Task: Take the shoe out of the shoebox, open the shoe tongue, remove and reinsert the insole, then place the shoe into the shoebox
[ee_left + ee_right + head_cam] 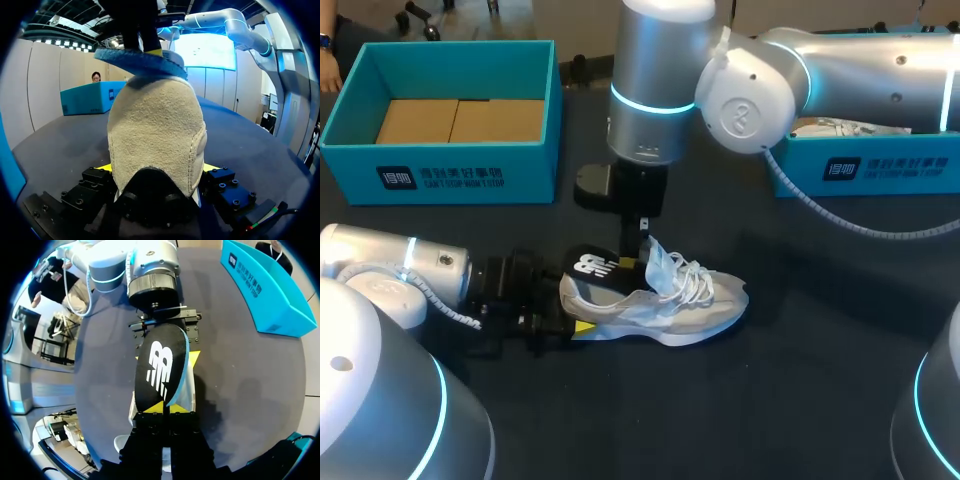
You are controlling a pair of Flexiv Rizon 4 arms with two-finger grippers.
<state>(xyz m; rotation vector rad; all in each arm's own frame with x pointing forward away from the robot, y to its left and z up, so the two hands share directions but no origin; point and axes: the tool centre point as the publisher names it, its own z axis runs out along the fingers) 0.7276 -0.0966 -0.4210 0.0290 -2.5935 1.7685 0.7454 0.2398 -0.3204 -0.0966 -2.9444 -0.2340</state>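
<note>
Shoe: the shoe stands on its sole on the dark table, toe toward my right, well apart from the open shoebox at the far left.
Left claw: my left claw is closed on the heel, a yellow tip on each side.
Right claw: my right claw comes straight down by the tongue and is shut, its tips resting on top of the insole.
Insole: black, lying tilted over the shoe's opening. I can't tell how much of it sits inside.
Laces: the laces are loose, with the tongue raised beside them.
Handling, insole: I judge it thin, light and floppy. Pinched at one end, the free end will sag and may catch on the collar.
Handling, shoe: it looks light, with a soft upper that gives under pressure. The stiffer heel is the sound place to hold it.
Risk: a tug on the insole could drag the shoe if the heel grip slips.
</note>
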